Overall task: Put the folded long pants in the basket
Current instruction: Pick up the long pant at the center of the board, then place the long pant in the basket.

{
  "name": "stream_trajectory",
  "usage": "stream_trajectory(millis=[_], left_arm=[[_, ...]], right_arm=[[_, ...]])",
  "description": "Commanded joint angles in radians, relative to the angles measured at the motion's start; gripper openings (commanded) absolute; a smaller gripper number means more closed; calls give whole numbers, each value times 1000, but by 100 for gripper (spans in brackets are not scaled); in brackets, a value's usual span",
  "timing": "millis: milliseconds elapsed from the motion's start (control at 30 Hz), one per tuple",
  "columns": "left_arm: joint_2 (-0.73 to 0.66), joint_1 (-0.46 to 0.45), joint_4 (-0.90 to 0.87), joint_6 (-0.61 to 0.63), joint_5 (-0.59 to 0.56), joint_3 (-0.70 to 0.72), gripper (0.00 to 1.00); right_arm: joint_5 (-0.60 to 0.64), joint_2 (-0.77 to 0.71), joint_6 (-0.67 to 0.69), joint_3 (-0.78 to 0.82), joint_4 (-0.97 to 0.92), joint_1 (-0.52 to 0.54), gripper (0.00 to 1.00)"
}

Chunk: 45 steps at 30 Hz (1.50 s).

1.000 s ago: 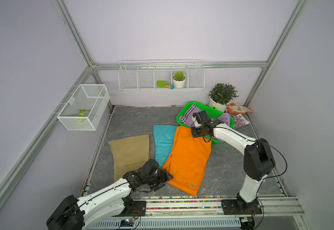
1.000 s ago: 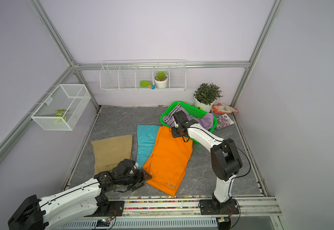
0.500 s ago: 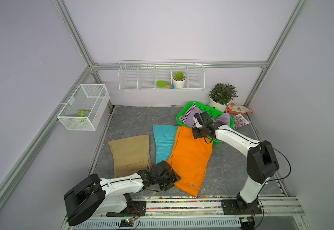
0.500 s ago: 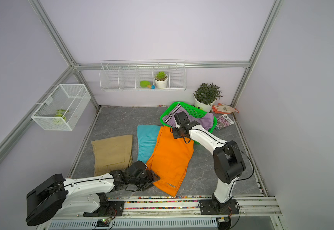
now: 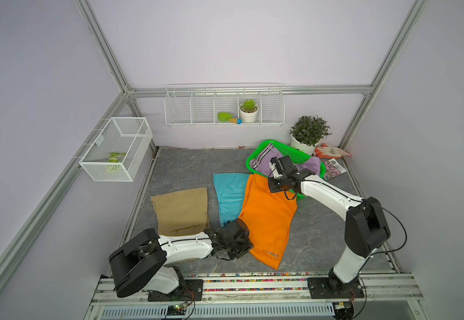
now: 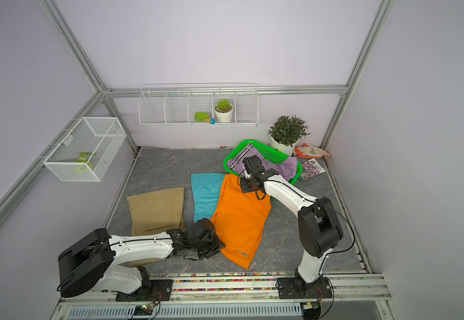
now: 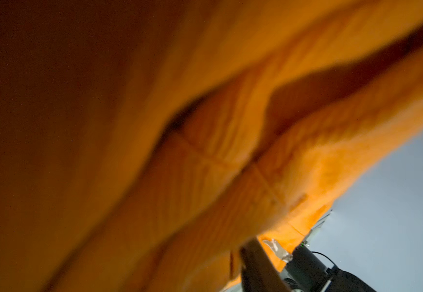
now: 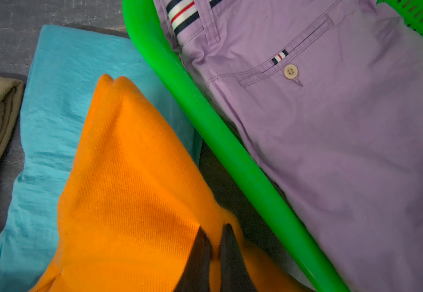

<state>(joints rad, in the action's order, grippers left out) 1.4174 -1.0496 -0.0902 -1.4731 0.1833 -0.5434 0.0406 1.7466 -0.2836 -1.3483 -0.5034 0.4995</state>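
1. The orange pants [image 5: 267,216] lie across the middle of the worktop [image 5: 322,227], outside the basket [image 5: 249,163]. Their 12 o'clock end is just beside the green rim, and their 6 o'clock end points at the front rail.
2. At that 12 o'clock end the right end effector [image 8: 214,235] has its fingers pressed together on a ridge of orange cloth, which is tented up a little. This hold looks the same as a second ago.
3. The change is on the other side. The left arm [image 5: 186,245] was already low a second ago. It has now moved a little lower along the worktop and pushed the left end effector [image 5: 246,245] against the pants' 7 o'clock edge.
4. The left wrist view shows only blurred orange folds and one finger, so I cannot tell whether that end effector has closed on the cloth.
5. My reading is that a hold at both ends is being set up. Once the near end is secure, the pants can be lifted clear and carried toward 1 o'clock, over the rim.
6. The lilac pants [image 5: 264,160] are already inside the basket.
7. The teal pants [image 5: 229,194] lie at the orange pair's 9 o'clock side, partly under it, and may be dragged along.
8. The khaki pants [image 5: 181,210] lie apart, farther toward 9 o'clock. That leaves three pairs to move.
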Motion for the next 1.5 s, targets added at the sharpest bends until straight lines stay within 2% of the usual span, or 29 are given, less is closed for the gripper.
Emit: stream_trajectory(millis=[0,100,133,233,367,500,600,700,800,933,1067,1300,1467], left_arm=[[35,7,-145,28,-122,13,22],[9,8,-192,30,-157,4,3],[-2,9,-212,32,-166,-3,0],[-64,11,-282,50,-184,-23,0],[-180,11,-459,107,-207,-95,0],[-328,17,-648,169,-286,-186,0],[-426,84,-705,246,-279,-248,0],[-437,207,-750,365,-233,-338,0],[-350,339,-766,515,-165,-460,0],[-125,454,-762,697,-81,-705,0],[127,506,-818,799,-60,-1009,0],[490,567,-846,915,129,-1443,0],[719,582,-938,954,144,-1775,0]], right_arm=[[-27,-50,12,19,7,2,0],[-39,-62,16,30,5,3,0],[-41,-67,17,34,3,2,0],[-60,-96,13,53,-5,6,0],[-90,-173,4,84,-34,18,0],[-114,-300,-23,136,-44,19,0],[-110,-383,-37,155,-46,19,0],[-56,-443,-47,150,-63,10,0],[-39,-484,-66,137,-62,-28,0],[-38,-503,-105,122,-63,-104,0],[-54,-508,-130,123,-52,-182,0],[-91,-509,-167,117,-43,-312,0],[-105,-499,-224,117,-39,-378,0]])
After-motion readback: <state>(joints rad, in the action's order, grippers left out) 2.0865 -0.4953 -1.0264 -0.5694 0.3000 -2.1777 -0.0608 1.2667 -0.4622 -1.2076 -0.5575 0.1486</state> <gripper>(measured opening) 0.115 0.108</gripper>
